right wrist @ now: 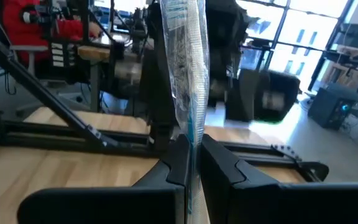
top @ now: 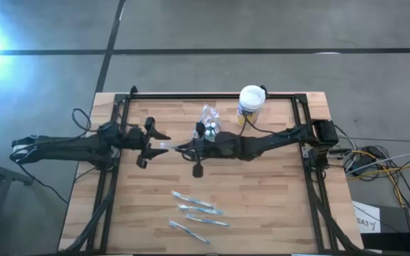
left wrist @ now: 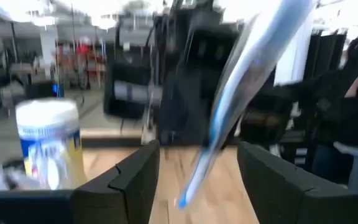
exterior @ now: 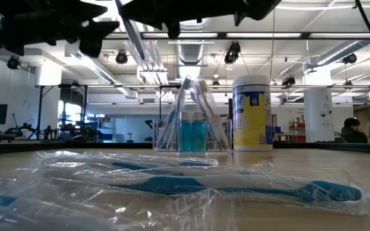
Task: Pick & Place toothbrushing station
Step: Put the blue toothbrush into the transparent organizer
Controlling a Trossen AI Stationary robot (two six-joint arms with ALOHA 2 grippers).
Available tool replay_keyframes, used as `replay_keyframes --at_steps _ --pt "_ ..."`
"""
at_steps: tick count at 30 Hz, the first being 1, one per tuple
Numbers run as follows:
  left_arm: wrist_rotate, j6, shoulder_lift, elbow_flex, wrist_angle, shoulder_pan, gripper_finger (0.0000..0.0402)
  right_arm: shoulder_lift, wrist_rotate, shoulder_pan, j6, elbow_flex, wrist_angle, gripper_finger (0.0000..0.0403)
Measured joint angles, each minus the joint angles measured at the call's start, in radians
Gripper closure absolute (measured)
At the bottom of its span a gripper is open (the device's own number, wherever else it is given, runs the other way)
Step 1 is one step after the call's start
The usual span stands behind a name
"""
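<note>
The toothbrushing station (top: 208, 122), a clear holder with blue inside (exterior: 192, 131), stands on the table's far middle, and no gripper touches it. My right gripper (top: 181, 148) reaches in from the table's right and is shut on a toothbrush in a clear wrapper (top: 164, 146). The toothbrush shows again in the right wrist view (right wrist: 188, 74). My left gripper (top: 151, 147) faces it from the left, open. The wrapped toothbrush (left wrist: 241, 93) passes between the left gripper's spread fingers (left wrist: 135, 180) without touching them. My right gripper pinches the wrapped toothbrush around its middle (right wrist: 193, 146) between its two shut fingers. The fingers come level from the table's right. The toothbrush is lifted clear of the table. It sticks out past the fingertips toward my left gripper, slanting upward.
A white-lidded canister with a yellow label (top: 251, 99) stands just right of the holder. Several more wrapped toothbrushes (top: 194, 213) lie on the near middle of the wooden table (top: 276, 206). A black frame (top: 308, 107) runs around the table.
</note>
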Motion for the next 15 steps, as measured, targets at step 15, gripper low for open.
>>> replay_keyframes --at_steps 15 --pt "0.005 0.001 0.051 0.018 0.087 -0.002 0.0185 0.080 0.000 -0.003 -0.023 0.097 -0.028 0.0385"
